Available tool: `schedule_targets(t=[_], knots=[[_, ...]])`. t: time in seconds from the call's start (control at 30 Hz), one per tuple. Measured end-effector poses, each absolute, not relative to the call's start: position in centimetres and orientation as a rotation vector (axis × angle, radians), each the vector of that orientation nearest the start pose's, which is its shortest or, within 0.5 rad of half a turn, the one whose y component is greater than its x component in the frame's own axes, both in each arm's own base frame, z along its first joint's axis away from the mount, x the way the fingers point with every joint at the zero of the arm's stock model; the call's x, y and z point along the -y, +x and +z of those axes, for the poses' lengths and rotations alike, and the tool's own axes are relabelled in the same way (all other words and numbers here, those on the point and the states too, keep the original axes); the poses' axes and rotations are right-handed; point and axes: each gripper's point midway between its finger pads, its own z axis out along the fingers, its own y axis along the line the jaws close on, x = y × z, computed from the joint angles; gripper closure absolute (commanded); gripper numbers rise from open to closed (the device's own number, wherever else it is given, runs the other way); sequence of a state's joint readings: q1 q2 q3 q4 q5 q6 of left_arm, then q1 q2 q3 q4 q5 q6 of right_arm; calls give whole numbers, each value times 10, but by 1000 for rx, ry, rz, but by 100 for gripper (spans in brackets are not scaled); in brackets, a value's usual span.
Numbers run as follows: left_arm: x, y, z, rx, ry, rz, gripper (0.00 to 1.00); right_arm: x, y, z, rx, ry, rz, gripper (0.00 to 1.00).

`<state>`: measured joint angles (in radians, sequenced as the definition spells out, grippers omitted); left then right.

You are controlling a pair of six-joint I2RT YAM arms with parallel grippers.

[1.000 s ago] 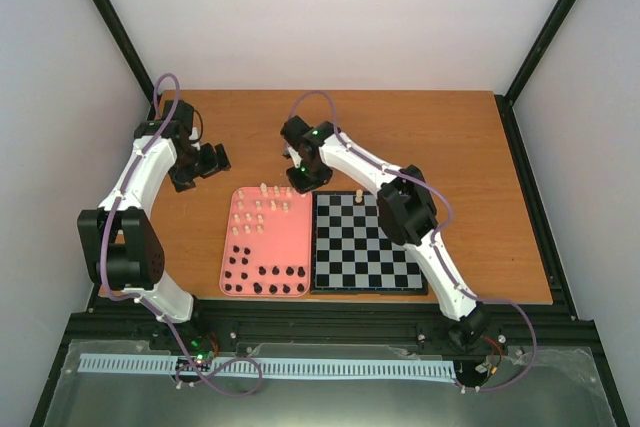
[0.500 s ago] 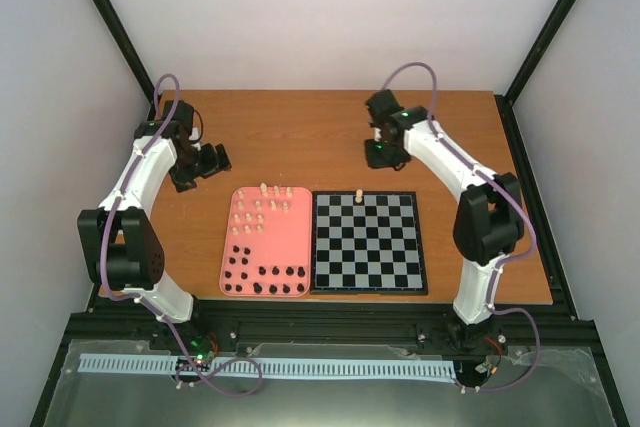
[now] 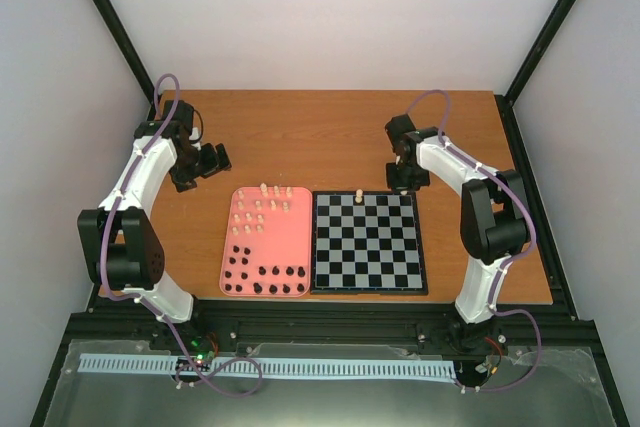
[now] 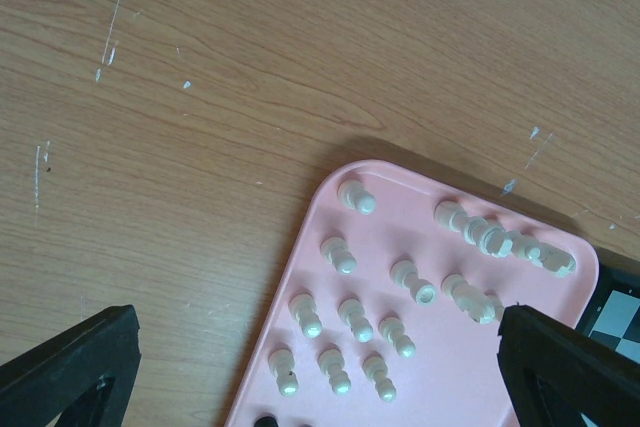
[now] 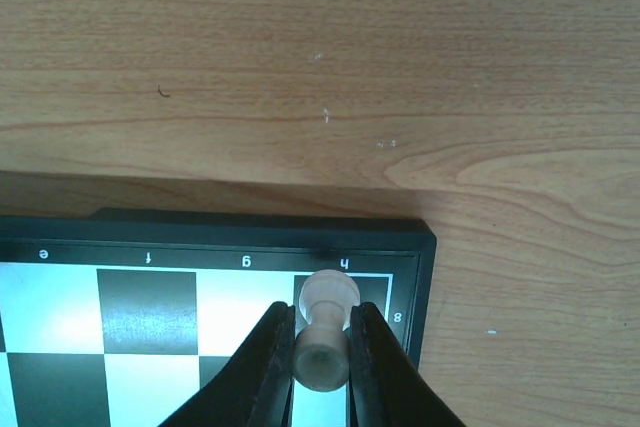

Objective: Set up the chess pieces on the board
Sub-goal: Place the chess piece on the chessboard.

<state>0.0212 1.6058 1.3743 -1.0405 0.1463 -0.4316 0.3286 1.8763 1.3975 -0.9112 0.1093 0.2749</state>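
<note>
- Right wrist view: the right gripper [image 5: 320, 315] is almost closed, pinching a cream piece [image 5: 326, 297] between its two fingers.
- The piece hangs over the far right corner of the board [image 5: 250, 228], above the dark square marked h and 8. Whether its base touches the square cannot be told.
- Top view: one other cream piece [image 3: 358, 195] stands on the board's far row. The remaining cream and black pieces sit in the pink tray [image 3: 290, 237], which touches the board's left side.
- The left gripper [image 3: 218, 158] is wide open and empty, over the table [image 3: 300, 127] near the tray's far left corner.
- Step in hand, by my judgement: setting this piece on the corner square.
- The next move calls for lowering it straight down, centred on the square, then opening the fingers and lifting clear without tipping it.
</note>
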Motion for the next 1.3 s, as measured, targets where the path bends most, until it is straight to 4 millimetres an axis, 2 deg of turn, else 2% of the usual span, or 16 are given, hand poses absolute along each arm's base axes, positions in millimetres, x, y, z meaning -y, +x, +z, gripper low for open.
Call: schedule_targets(t=[0.67,0.97,1.03,1.17,1.3], knots=[[18,354,146,-2799,-612,-293,0,-100,365,50,-2968,-44,-63,88],[18,354,146,-2799,-612,-293,0,-98,363,46,-2978,-39,-55,74],[18,354,146,-2799,-612,-293,0,-98,359,43,-2990,-38,-55,68],[18,354,146,-2798,-612,-293,0,-99,358,42,-2998,-37,-45,49],[18,354,146,-2798,-612,-293,0,-99,358,43,-2997,-41,-39,44]])
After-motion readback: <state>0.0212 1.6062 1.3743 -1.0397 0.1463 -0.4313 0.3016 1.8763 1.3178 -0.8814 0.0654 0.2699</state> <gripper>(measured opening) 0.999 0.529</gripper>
